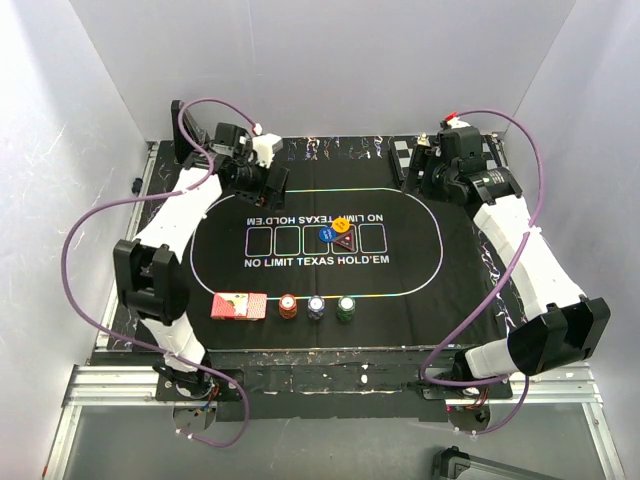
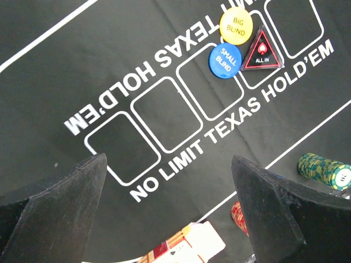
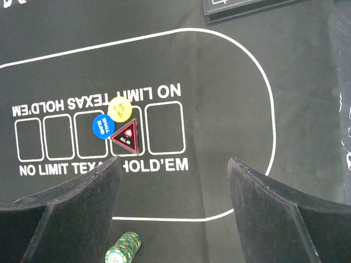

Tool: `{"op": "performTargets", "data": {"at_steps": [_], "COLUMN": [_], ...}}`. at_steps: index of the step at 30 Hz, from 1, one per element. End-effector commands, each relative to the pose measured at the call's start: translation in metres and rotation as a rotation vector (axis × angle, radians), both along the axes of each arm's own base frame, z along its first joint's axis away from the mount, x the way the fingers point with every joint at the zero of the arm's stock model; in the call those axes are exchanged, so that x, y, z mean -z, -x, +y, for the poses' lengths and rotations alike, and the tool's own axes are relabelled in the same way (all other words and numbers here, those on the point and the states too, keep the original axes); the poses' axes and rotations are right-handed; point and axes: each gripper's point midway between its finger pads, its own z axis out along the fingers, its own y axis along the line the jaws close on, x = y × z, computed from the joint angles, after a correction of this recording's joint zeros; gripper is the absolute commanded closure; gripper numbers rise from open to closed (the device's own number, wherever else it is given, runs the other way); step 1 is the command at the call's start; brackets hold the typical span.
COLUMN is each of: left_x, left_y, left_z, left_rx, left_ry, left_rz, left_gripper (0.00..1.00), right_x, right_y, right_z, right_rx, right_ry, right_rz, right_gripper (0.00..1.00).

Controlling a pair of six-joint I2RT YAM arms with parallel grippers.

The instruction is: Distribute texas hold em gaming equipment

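Note:
The card deck point(image 1: 238, 305) and the red point(image 1: 288, 306), blue point(image 1: 316, 307) and green point(image 1: 346, 308) chip stacks stand in a row at the mat's near edge. The blue disc point(image 1: 325, 234), yellow disc point(image 1: 340, 225) and dark triangular marker point(image 1: 345, 241) lie together on the printed card boxes. My left gripper point(image 1: 270, 182) hovers open and empty at the far left; its view shows the discs point(image 2: 225, 60), marker point(image 2: 262, 52), deck point(image 2: 186, 246) and green stack point(image 2: 323, 170). My right gripper point(image 1: 420, 175) hovers open and empty at the far right, its view showing the marker point(image 3: 126, 136) and green stack point(image 3: 123, 249).
The black felt mat point(image 1: 420, 300) covers the table. A chessboard point(image 1: 404, 152) lies at the far right behind my right gripper, its edge showing in the right wrist view point(image 3: 247, 6). White walls close in the back and sides. Purple cables loop beside both arms.

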Motion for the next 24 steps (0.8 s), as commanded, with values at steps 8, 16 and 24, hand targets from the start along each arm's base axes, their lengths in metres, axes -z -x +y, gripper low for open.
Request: {"op": "performTargets", "data": {"at_steps": [8, 16, 24], "left_x": [0.035, 0.087, 0.113], "left_y": [-0.019, -0.039, -0.052], "left_z": [-0.083, -0.114, -0.144], "left_rx": [0.223, 0.290, 0.302], "left_ry": [-0.051, -0.165, -0.195], "left_rz": [-0.046, -0.079, -0.087], "left_gripper": [0.02, 0.02, 0.02], "right_x": [0.006, 0.022, 0.030], "right_y": [0.014, 0.019, 0.023], "right_z": [-0.004, -0.006, -0.007], "right_rx": [0.028, 0.037, 0.033], "right_ry": [-0.012, -0.014, -0.013], "right_rz": [-0.011, 0.002, 0.005], "right_gripper": [0.17, 0.18, 0.20]}}
